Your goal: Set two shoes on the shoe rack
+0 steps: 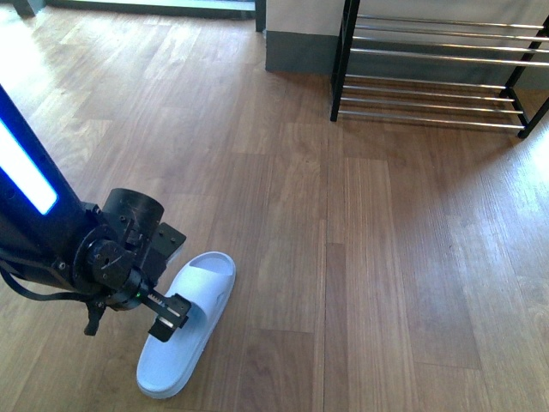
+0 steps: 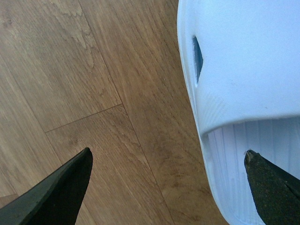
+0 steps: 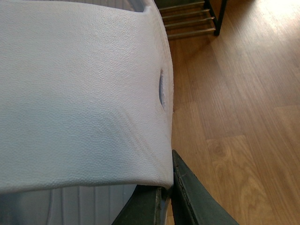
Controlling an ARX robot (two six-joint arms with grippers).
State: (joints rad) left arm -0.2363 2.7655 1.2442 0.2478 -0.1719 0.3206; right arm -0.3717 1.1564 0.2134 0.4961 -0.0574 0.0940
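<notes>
The left pincer (image 1: 165,321) hangs low at the near left of the wooden floor (image 1: 360,257), its jaws spread wide apart and holding nothing. It sits over a white slide sandal (image 1: 180,359) that lies flat on the boards with its toe pointing away and slightly to the right. In the left wrist view the pincer (image 2: 168,152) straddles the sandal's (image 2: 243,70) side wall. One dark fingertip (image 2: 269,185) is above the ribbed footbed just behind the strap, and the other is over bare floor beside the shoe. Whether either tip touches the sandal cannot be told. A small slit shows in the side of the strap.

The right pincer (image 3: 165,199) does not appear in the front view. Its wrist view shows its two dark fingers (image 3: 190,197) drawn close together with the thin edge of a second white slide sandal (image 3: 79,93) caught between them, so it is clamped on that shoe. The textured strap fills most of that picture, and a strip of ribbed footbed shows beneath it.

The shoe rack (image 1: 341,69) stands at the far right against the wall, with a black frame and chrome bars, well apart from the sandal on the floor. No shoe rests on the tiers in view. Its lower bars (image 3: 187,21) also show beyond the held sandal in the right wrist view.
</notes>
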